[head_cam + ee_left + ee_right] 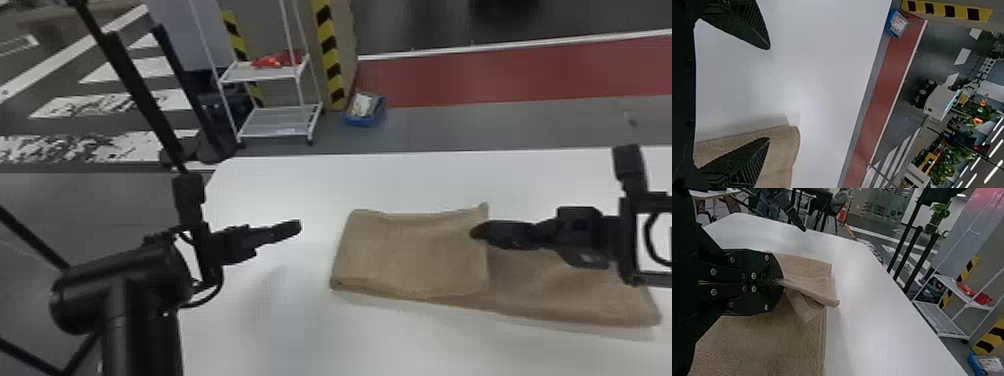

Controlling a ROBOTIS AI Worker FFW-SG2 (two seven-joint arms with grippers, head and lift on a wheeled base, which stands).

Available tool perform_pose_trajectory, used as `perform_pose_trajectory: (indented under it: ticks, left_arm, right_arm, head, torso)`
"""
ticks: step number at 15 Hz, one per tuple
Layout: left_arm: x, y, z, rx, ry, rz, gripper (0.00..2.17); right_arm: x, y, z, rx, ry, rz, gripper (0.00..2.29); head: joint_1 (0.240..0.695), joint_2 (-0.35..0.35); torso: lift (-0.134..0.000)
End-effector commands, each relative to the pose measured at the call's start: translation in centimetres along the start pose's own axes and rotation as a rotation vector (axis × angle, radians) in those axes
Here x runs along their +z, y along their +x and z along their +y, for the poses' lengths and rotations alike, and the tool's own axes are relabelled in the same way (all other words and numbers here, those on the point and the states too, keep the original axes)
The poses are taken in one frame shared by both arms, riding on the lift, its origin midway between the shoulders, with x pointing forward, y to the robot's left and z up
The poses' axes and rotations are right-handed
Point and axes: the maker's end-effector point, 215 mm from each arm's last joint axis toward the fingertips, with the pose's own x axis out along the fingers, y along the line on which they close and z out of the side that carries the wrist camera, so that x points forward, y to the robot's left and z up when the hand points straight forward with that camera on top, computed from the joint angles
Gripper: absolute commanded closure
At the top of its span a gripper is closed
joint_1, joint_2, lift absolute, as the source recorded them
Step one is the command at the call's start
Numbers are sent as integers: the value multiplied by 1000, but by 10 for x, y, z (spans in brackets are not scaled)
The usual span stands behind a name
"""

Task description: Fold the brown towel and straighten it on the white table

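Clock dial centred on the towel, 12 = far side from the robot. Brown towel (pixel 435 255) is on the white table (pixel 260 325), part folded: doubled-over section at 9, longer under-layer running out to 4. Doubled-over section ends near mid-towel, its far corner peaked up at 12.

Right gripper (pixel 480 232) comes in from 3, fingers pointing to 9. Closed, with a creased pinch of towel between the tips; a loose flap (pixel 807 307) is bunched just beside them.

Left gripper (pixel 294 228) is off at 9, fingers aimed at 3, above the table. Wide apart, nothing held. In its wrist view one finger (pixel 744 164) overlaps the towel's end; can't tell the height between them.

Beyond the table: white shelf cart (pixel 277 122) at 11, red item (pixel 270 61) on its upper shelf; blue bin (pixel 361 121) on the floor nearby, also around 11. Red floor strip (pixel 500 75) at 12.
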Motion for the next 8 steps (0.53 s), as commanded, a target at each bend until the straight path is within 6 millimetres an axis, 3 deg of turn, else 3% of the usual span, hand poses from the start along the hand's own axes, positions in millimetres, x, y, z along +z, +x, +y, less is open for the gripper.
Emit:
perform_pose_trajectory:
  ticks: [1,4,6,8]
  left_arm:
    - [-1,0,-1,0,-4,0,56]
    - [-2,-2,2,2,-7,-4,56]
    - [-1,-3,3,3,-10,-7,60]
    - [1,-2,4,6,-10,-11,60]
  right_arm:
    - [-10,4,-11,-15,31,25,1180]
    - [-7,-1,-12,-12,37,6,1177]
    - [22,-27,9,46,5,-90,1180]
    - [17,-46,-8,37,23,-105,1177]
  head:
    - [695,266]
    - [695,264]
    - [695,262]
    - [695,249]
  torso:
    - [-124]
    - [-124]
    - [-124]
    - [-124]
